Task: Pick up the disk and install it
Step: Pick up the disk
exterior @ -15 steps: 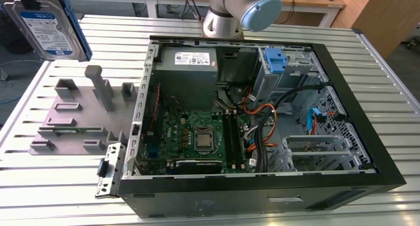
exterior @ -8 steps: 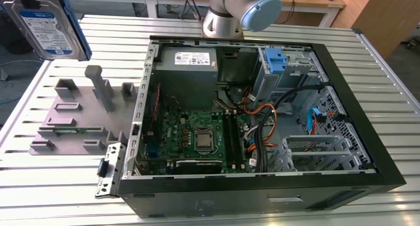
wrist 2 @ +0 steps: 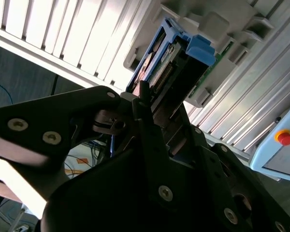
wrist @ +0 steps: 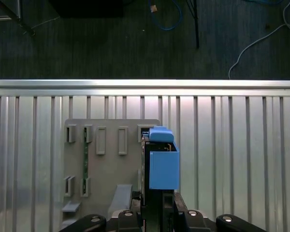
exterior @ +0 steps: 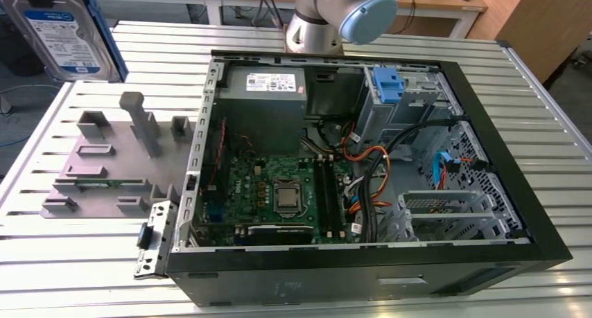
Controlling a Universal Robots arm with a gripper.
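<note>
Ribbed aluminium table point(wrist: 232, 145) over a dark floor. Black gripper point(wrist: 157, 212) is clamped on the silver-grey hard disk point(wrist: 163, 169) in its blue carrier. Disk hangs clear above the grey slotted fixture plate point(wrist: 111, 164). Open black computer case point(exterior: 370, 262) lies beyond. Judgement: keep the disk square in the grip and clear of the orange cables point(exterior: 381, 169).

Fingers point(wrist 2: 148, 126) clasp the disk point(wrist 2: 176, 67)
</note>
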